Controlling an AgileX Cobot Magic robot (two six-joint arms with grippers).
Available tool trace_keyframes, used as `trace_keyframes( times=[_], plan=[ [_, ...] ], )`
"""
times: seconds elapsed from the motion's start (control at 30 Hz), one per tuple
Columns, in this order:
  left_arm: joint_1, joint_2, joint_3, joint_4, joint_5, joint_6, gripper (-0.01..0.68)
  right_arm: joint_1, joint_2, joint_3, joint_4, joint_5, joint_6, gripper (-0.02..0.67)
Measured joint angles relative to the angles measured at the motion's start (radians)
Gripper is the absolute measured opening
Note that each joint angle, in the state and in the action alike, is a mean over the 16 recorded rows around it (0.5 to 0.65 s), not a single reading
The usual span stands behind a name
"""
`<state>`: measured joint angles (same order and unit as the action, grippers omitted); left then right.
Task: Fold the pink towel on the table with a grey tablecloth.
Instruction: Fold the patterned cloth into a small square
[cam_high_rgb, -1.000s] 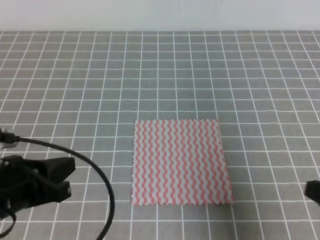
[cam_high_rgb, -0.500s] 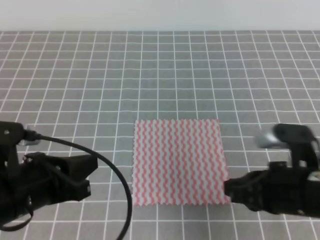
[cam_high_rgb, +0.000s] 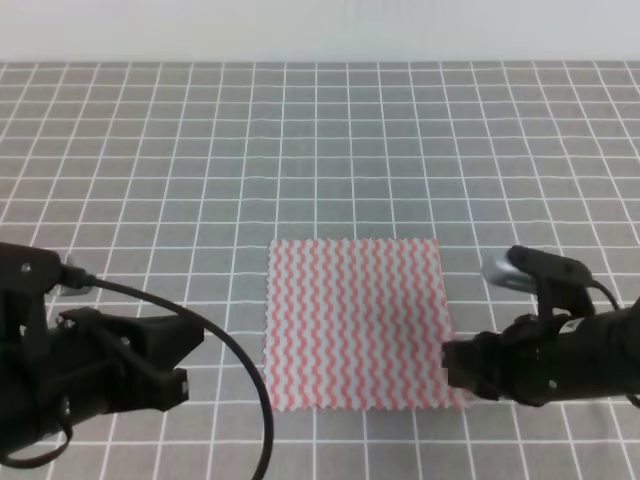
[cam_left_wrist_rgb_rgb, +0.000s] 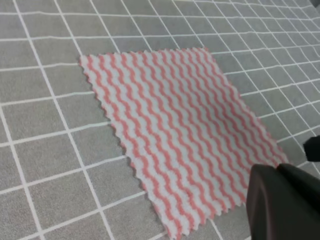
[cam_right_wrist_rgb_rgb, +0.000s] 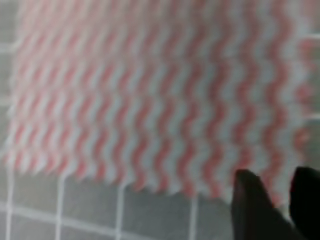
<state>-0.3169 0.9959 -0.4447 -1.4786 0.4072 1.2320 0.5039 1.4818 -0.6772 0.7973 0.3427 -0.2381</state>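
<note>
The pink towel (cam_high_rgb: 355, 325) lies flat and unfolded on the table with a grey tablecloth (cam_high_rgb: 320, 150). It fills about a third of the left wrist view, pink towel (cam_left_wrist_rgb_rgb: 175, 130), and most of the right wrist view, pink towel (cam_right_wrist_rgb_rgb: 150, 90). My left gripper (cam_high_rgb: 195, 345) hovers left of the towel, a short gap from its edge. Its dark fingers (cam_left_wrist_rgb_rgb: 280, 200) look pressed together. At the towel's near right corner is my right gripper (cam_high_rgb: 450, 365). Its fingertips (cam_right_wrist_rgb_rgb: 250, 200) stand slightly apart over that jagged corner, with cloth showing between them.
A black cable (cam_high_rgb: 240, 370) arcs from the left arm down toward the near edge of the high view. The grid cloth runs back to a pale wall (cam_high_rgb: 320, 30).
The right arm has come in from the right and brought its gripper to the towel's near right corner. The left arm has slid right, closer to the towel. The towel has not moved.
</note>
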Motion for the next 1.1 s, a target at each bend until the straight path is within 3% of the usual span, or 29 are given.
trace_keyframes(
  times=[0.23, 0.53, 0.8, 1.1],
  plan=[
    [0.000, 0.000, 0.000, 0.000, 0.004, 0.013, -0.003, -0.027, 0.076, -0.004, 0.044, -0.009, 0.046, 0.256],
    [0.000, 0.001, 0.000, 0.000, 0.004, 0.023, -0.003, -0.028, 0.131, -0.015, 0.074, -0.017, 0.045, 0.259],
    [0.000, 0.000, 0.000, -0.001, 0.007, 0.025, -0.002, -0.028, 0.142, -0.023, 0.074, -0.017, 0.044, 0.197],
    [0.000, -0.002, 0.000, 0.000, 0.012, 0.025, -0.002, -0.028, 0.145, -0.025, 0.060, -0.015, 0.044, 0.053]
  ],
)
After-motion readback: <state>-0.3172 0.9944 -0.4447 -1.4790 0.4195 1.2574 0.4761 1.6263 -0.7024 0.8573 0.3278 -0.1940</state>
